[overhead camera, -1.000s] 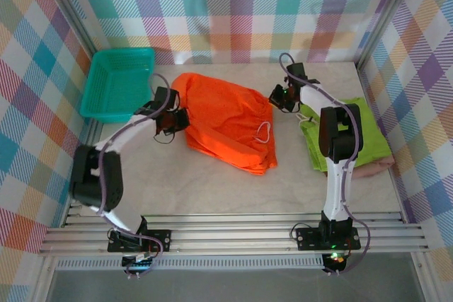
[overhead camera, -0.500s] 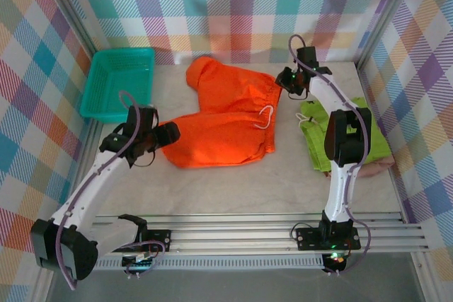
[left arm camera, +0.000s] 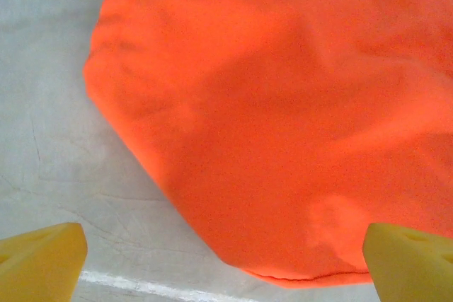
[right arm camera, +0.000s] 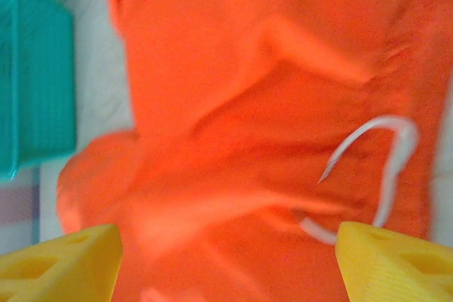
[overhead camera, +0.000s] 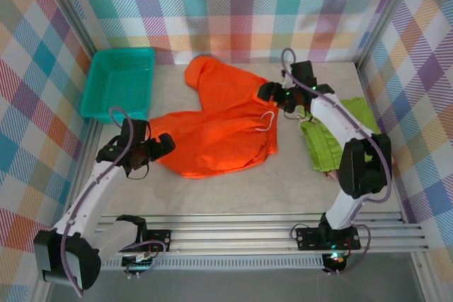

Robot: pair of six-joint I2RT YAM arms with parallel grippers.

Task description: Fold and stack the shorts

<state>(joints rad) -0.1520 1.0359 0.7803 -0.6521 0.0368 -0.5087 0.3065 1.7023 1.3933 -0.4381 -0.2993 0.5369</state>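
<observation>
Left gripper (overhead camera: 161, 147) at the orange shorts' (overhead camera: 219, 136) leg hem and right gripper (overhead camera: 267, 95) by the waist both gape empty over the rumpled cloth mid-table, so you risk pinching one layer or snagging the drawstring (overhead camera: 266, 119).

Orange shorts (overhead camera: 219, 129): I see them spread unfolded across the table (overhead camera: 212, 196), white drawstring (overhead camera: 267, 119) at their right. Lime green shorts (overhead camera: 324, 148): folded flat, just right of them.
</observation>
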